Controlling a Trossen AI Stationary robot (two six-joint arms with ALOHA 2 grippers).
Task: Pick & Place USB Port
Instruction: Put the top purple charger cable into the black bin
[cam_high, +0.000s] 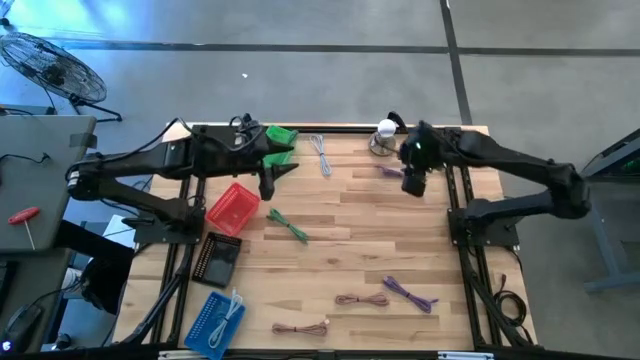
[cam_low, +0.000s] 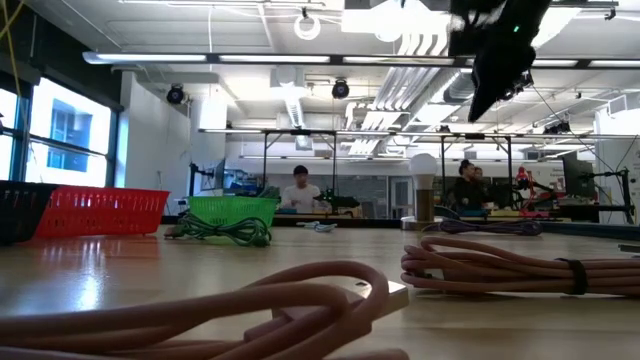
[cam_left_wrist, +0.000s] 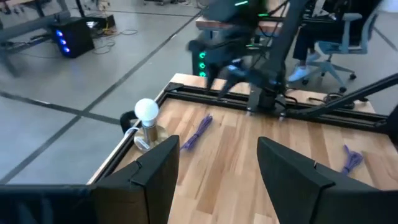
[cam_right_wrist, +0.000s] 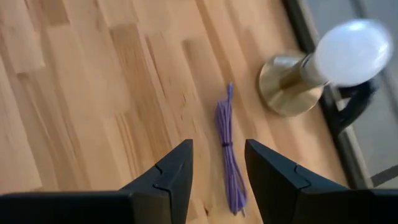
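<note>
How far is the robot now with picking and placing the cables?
Only a white cable in the blue basket looks placed yet: the red basket and the green basket show no cable inside. In hand: the right claw is open above the purple cable beside the lamp, not touching it. The left claw waits open near the baskets. Left: grasping that cable and the green, pink and other purple ones.

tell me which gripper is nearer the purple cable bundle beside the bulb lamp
Right. The right gripper hangs directly above the bundled purple cable, jaws open. The left gripper is across the table, near the red mesh basket.
</note>
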